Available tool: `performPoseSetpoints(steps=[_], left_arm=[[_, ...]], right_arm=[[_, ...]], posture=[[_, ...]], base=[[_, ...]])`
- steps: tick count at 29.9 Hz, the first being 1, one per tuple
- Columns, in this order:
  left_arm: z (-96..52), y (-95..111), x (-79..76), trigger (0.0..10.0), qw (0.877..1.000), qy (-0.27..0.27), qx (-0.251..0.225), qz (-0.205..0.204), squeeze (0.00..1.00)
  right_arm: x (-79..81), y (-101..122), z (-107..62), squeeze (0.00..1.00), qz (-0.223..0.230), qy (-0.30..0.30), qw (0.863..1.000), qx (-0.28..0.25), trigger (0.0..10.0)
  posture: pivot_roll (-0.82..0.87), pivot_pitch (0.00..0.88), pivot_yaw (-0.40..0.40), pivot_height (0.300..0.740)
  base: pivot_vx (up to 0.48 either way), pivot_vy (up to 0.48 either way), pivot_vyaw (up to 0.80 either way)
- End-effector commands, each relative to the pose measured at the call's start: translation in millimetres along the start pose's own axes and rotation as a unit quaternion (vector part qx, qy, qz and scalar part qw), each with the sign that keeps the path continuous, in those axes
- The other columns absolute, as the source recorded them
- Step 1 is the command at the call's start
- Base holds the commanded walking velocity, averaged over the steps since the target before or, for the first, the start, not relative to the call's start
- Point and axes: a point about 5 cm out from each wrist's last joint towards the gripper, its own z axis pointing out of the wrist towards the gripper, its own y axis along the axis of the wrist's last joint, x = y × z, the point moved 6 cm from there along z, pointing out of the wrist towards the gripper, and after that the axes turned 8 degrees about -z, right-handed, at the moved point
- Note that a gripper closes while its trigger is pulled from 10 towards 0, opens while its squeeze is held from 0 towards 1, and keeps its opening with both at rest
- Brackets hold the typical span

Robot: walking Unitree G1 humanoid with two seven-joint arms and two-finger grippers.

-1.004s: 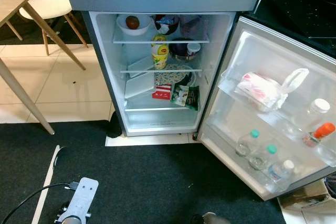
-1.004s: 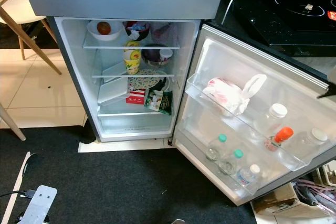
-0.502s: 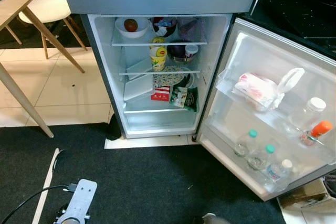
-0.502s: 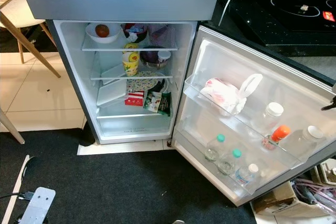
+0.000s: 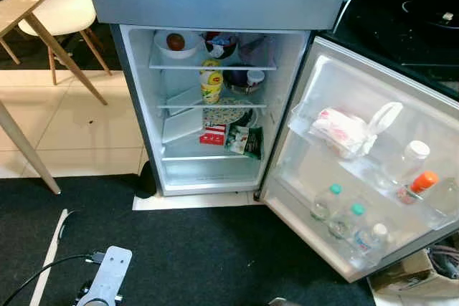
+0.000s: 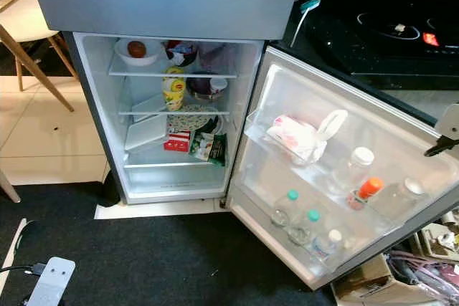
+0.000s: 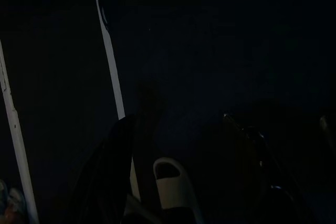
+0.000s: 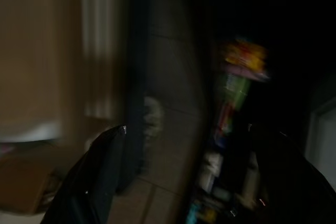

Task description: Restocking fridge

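Left eye view showed the fridge point(image 5: 215, 98) straight ahead at my twelve o'clock, its lower compartment open and its door point(image 5: 373, 163) swung wide toward my two o'clock. On the top shelf sat a white bowl point(image 5: 174, 42) holding a reddish fruit, with a dark bowl point(image 5: 220, 43) just beside it. Below stood a yellow bottle point(image 5: 210, 81) with a red and yellow Lipton label; I could read no other writing. Next to it were a dark container point(image 5: 239, 79) and a white-lidded tub point(image 5: 254, 77). A patterned plate point(image 5: 226, 114) lay on the next shelf, a white tray point(image 5: 181, 124) leaned tilted at its nine o'clock, and a red and white carton point(image 5: 212, 135) and a green packet point(image 5: 244, 140) rested in front.

The door's upper rack carried a pink and white bag point(image 5: 344, 128), a white-capped clear bottle point(image 5: 405, 163) and an orange-capped bottle point(image 5: 414, 185). The lower rack held three small water bottles point(image 5: 348, 221), two with green caps and one with a white cap.

At my ten o'clock stood a wooden table point(image 5: 25, 5) and a white chair point(image 5: 54, 1) on pale tiles; a black mat point(image 5: 186, 249) lay under me, with a thin white strip point(image 5: 107, 270) at seven o'clock. An induction hob point(image 6: 387, 34) lay at one o'clock.

My left gripper point(image 7: 194, 182) hung over dark floor near a white slipper point(image 7: 170, 184); my right gripper point(image 8: 178, 182) hung in blur. Both had their fingers spread apart and gripped nothing.
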Motion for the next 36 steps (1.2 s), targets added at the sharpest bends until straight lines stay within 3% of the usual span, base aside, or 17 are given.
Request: performPoseSetpoints(steps=[1, 7, 13, 18, 23, 34, 36], left_arm=[[-1.0, -6, 1.8, 10.0, 1.0, 0.002, 0.011, 0.002, 0.0], [-1.3, -7, 0.5, 10.0, 1.0, 0.002, 0.012, 0.002, 0.0], [-1.5, -8, 0.0, 10.0, 1.0, 0.001, 0.012, 0.002, 0.0], [-1.5, -8, -0.5, 10.0, 1.0, 0.001, 0.012, 0.002, 0.0], [-0.9, -5, -2.3, 10.0, 1.0, -0.001, 0.01, 0.003, 0.0], [-0.2, -2, -6.6, 10.0, 1.0, -0.005, 0.007, 0.002, 0.0], [-0.2, -2, -4.6, 10.0, 1.0, -0.004, 0.006, 0.003, 0.0]], right_arm=[[28.4, 13, 4.8, 0.0, 0.002, 0.067, 0.997, -0.025, 10.0], [38.4, 23, 3.5, 0.0, -0.003, 0.111, 0.992, -0.052, 10.0], [36.1, 28, 1.9, 0.0, -0.002, 0.118, 0.991, -0.067, 10.0], [18.8, 30, -2.3, 0.0, -0.002, 0.097, 0.992, -0.081, 10.0], [13.6, 28, -6.8, 0.0, -0.007, 0.104, 0.99, -0.089, 10.0], [22.1, 20, -8.4, 0.0, -0.018, 0.128, 0.988, -0.082, 10.0], [34.1, 18, -9.3, 0.0, -0.027, 0.161, 0.983, -0.08, 10.0]], posture=[[-0.01, 0.051, -0.044, 0.706], [-0.02, 0.055, -0.045, 0.706], [-0.02, 0.055, -0.045, 0.706], [-0.02, 0.053, -0.045, 0.706], [-0.02, 0.053, -0.045, 0.706], [-0.04, 0.044, -0.046, 0.706], [-0.03, 0.042, -0.045, 0.706]], base=[[0.0, 0.0, 0.0], [0.0, 0.0, 0.0], [0.0, 0.0, 0.0], [0.0, 0.0, 0.0], [0.0, 0.0, 0.0], [0.0, 0.0, 0.0], [0.0, 0.0, 0.0]])
